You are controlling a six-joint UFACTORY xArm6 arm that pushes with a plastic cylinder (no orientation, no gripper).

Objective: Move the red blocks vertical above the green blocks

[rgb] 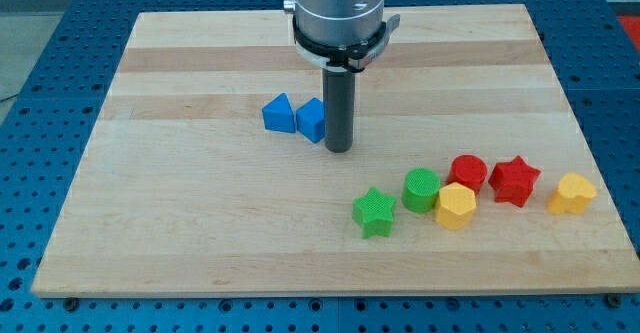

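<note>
Nearest the view's bottom, the green star-shaped block (pixel 374 211) is sitting on the pale wooden board (pixel 180 233), and just up and to its right the green round-bodied block (pixel 422 189) is standing close beside it, a narrow gap showing between them. Next along I am seeing the yellow hexagonal block (pixel 456 205), which looks to be touching the green round one on its left and the red round-bodied block (pixel 468 173) sitting just above it. To the view's right of that, the red star-shaped block (pixel 514 180) is sitting just beside the red round one, and further right the yellow heart-like block (pixel 572 193) is lying apart, near the board's right edge. So both reds are lying to the right of the greens, slightly higher in the view. Moving farther up the board, my tip (pixel 339 150) is resting well apart from that cluster, up and to its left, right against the blue cube-like block (pixel 312 119), with the blue triangular block (pixel 279 113) touching that cube on its left. There is no claw on this rig, only the dark rod (pixel 339 108) hanging from the grey metal housing (pixel 338 8), so nothing is being gripped.
</note>
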